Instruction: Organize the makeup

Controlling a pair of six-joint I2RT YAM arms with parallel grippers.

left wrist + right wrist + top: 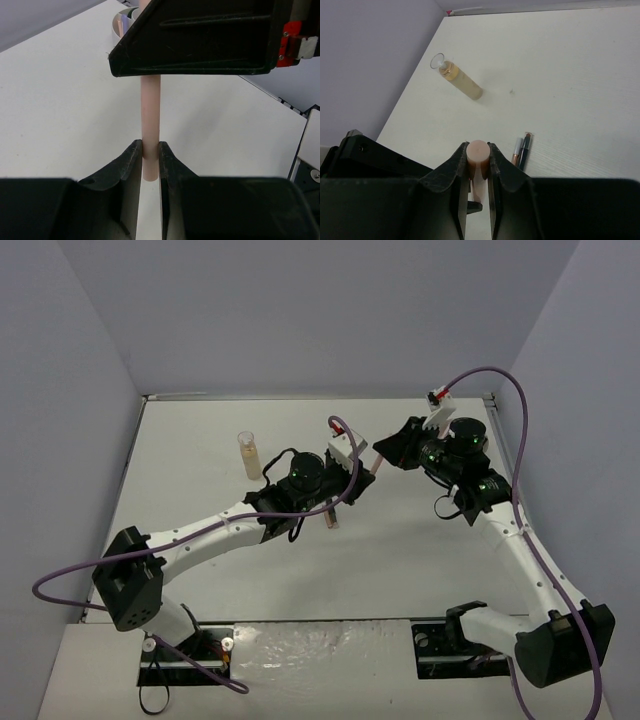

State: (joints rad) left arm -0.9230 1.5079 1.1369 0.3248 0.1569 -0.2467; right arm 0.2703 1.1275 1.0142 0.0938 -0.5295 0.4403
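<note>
A pale pink stick (150, 107) of the makeup is held in the air between both arms above the middle of the table. My left gripper (150, 148) is shut on one end of it. My right gripper (479, 151) is shut on the other end, whose round tip (479, 148) shows between the fingers. In the top view the two grippers (358, 460) (386, 457) meet nose to nose with the stick (370, 468) bridging them. A clear bottle of beige liquid (247, 455) stands to the left. Two thin sticks (522, 150) lie side by side on the table below.
A white bowl's rim (121, 22) peeks out behind the right gripper's black body (200, 37) in the left wrist view. Grey walls close the table (200, 500) on three sides. Purple cables (490, 380) loop above both arms.
</note>
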